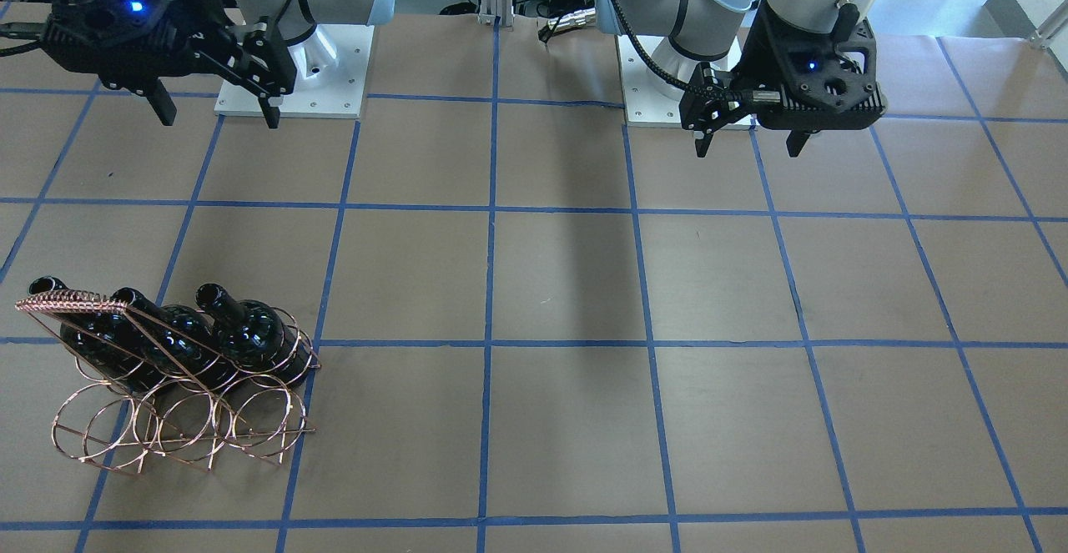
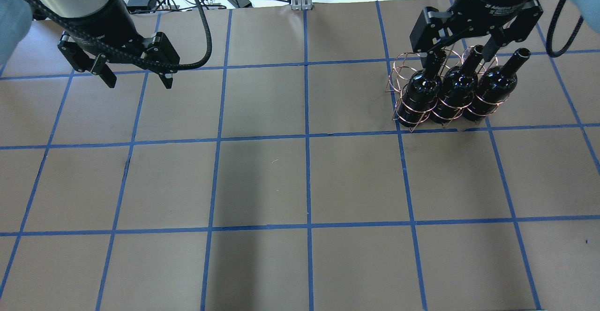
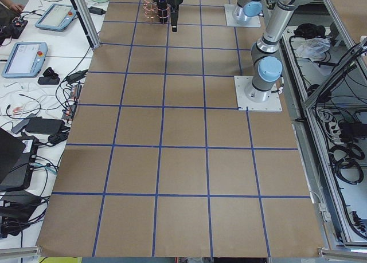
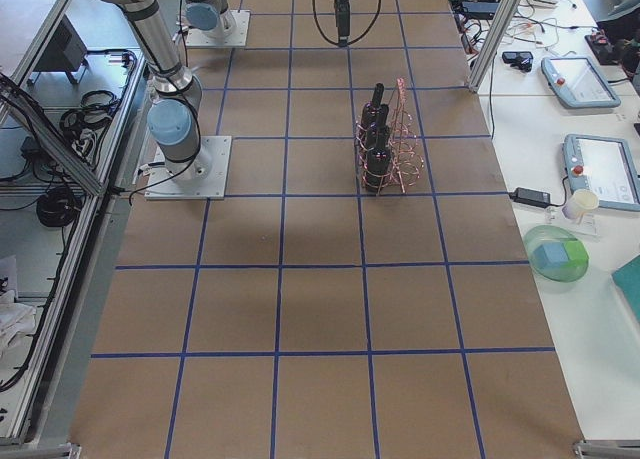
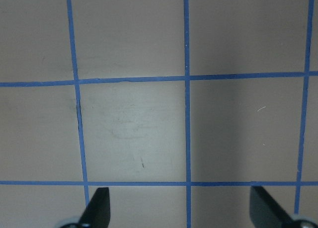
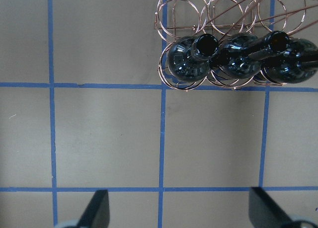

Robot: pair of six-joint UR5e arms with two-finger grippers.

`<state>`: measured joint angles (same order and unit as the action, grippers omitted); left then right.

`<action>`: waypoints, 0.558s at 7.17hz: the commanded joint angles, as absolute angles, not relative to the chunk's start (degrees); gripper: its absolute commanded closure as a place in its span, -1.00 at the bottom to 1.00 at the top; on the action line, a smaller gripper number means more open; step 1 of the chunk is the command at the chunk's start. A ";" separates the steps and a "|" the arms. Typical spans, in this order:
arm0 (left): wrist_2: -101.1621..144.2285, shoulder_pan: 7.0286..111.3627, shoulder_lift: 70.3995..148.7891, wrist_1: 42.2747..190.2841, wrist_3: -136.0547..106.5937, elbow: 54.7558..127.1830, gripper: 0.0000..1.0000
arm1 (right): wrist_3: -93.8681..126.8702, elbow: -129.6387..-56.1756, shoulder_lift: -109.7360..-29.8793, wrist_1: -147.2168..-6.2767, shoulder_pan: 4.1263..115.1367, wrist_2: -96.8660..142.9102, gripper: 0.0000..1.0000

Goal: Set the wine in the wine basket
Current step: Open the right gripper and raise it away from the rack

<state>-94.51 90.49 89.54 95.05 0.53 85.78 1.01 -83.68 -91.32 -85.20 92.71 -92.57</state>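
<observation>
Three near-black wine bottles (image 1: pixel 250 332) (image 1: pixel 179 338) (image 1: pixel 92 332) stand upright side by side in the near loops of the copper wire basket (image 1: pixel 79 300), necks pointing up. They also show in the overhead view (image 2: pixel 422 90) (image 2: pixel 457 90) (image 2: pixel 492 86) and the right wrist view (image 6: pixel 191 59). My right gripper (image 2: pixel 459 55) is open and empty, raised above the table, the basket (image 6: pixel 171 27) at the top of its wrist view. My left gripper (image 2: pixel 139 83) is open and empty, far off over bare table.
The brown paper table top (image 2: pixel 304 184) carries a grid of blue tape lines. The two arm bases (image 1: pixel 292 77) (image 1: pixel 667 94) stand on white plates at the robot's edge. Side tables with tablets and cables (image 3: pixel 34 51) flank the far side.
</observation>
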 commanded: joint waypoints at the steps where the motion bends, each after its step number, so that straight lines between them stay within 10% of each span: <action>1: -94.48 90.27 89.39 95.01 0.53 85.78 -1.00 | 1.85 -83.67 -90.88 -86.39 93.52 -92.46 -1.00; 4: -94.22 90.09 89.12 94.92 0.44 85.52 -1.00 | 1.32 -83.93 -90.09 -89.97 93.52 -92.37 -1.00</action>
<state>-94.27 90.21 89.32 94.95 0.45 85.65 1.57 -83.80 -90.68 -87.50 93.50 -92.44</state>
